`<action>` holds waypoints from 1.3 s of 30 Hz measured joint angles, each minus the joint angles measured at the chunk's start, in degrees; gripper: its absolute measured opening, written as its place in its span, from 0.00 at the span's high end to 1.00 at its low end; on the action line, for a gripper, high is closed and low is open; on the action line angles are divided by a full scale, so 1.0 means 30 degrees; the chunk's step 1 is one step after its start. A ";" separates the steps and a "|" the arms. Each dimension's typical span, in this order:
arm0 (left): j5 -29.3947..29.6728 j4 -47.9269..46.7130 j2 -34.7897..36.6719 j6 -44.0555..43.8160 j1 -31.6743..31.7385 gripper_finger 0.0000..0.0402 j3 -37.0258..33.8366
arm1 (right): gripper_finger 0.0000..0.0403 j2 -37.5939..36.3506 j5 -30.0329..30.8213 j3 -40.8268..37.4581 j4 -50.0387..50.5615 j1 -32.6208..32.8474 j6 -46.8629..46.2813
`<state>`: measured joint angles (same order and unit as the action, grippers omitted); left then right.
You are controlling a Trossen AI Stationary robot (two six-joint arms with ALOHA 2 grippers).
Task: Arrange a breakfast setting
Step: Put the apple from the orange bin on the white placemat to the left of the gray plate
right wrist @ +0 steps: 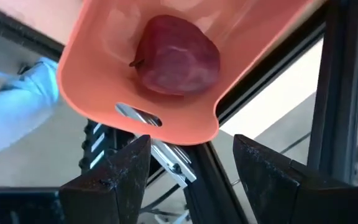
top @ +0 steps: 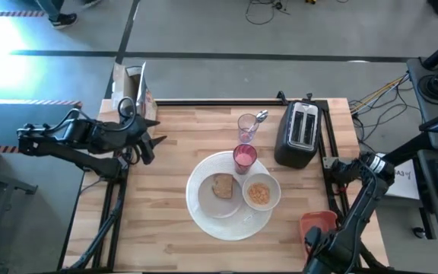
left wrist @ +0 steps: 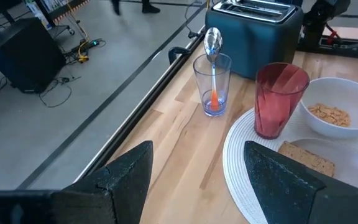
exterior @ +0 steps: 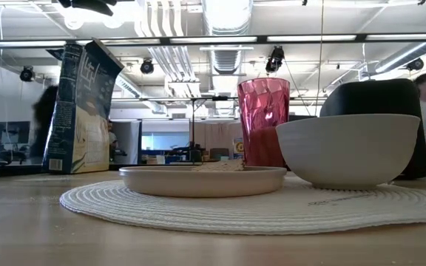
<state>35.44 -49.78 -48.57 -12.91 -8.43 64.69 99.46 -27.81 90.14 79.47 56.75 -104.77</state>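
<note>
A round white woven mat [top: 204,217] lies mid-table. On it stand a white plate [top: 213,202] with a brown toast slice [top: 222,186], a white bowl [top: 261,192] of orange-tan cereal [left wrist: 329,114], and a pink cup [top: 244,157] at the mat's far edge. The dark red fruit [right wrist: 176,56] lies in an orange-red tray [right wrist: 104,81] at the table's near right corner. My right gripper [right wrist: 191,146] is open and empty, just off the tray's handle end. My left gripper [left wrist: 197,155] is open and empty, at the table's left edge [top: 152,141], pointing toward the cup.
A black toaster [top: 299,133] stands at the far right. A clear glass [top: 248,125] holding a spoon stands just beyond the pink cup. A cereal box [top: 131,87] stands at the far left corner. Bare wood lies left of and in front of the mat.
</note>
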 joint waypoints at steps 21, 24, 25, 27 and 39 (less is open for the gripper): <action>0.0009 0.0029 0.1657 -0.1956 0.0000 0.41 0.0000 | 0.21 -0.0015 -0.0065 -0.2980 -0.2259 0.0568 0.5503; 0.0015 0.0036 0.1881 -0.2109 0.0000 0.41 0.0000 | 0.22 -0.0015 -0.0022 -0.3272 -0.2318 0.0532 0.5294; 0.0035 0.0036 0.1935 -0.2254 0.0000 0.41 0.0000 | 0.22 -0.0015 0.0022 -0.3348 -0.2319 0.0532 0.5282; 0.0166 0.0059 0.2025 -0.2526 0.0000 0.41 0.0000 | 0.22 -0.0015 0.0446 -0.3452 -0.2319 0.0544 0.5324; 0.0546 0.0299 0.2102 -0.2580 0.0000 0.41 0.0058 | 0.22 -0.0015 0.1494 -0.4380 -0.3997 0.0554 0.7661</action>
<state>37.08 -48.88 -42.26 -20.65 -8.43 64.86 99.42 -23.33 77.00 67.48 58.41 -81.78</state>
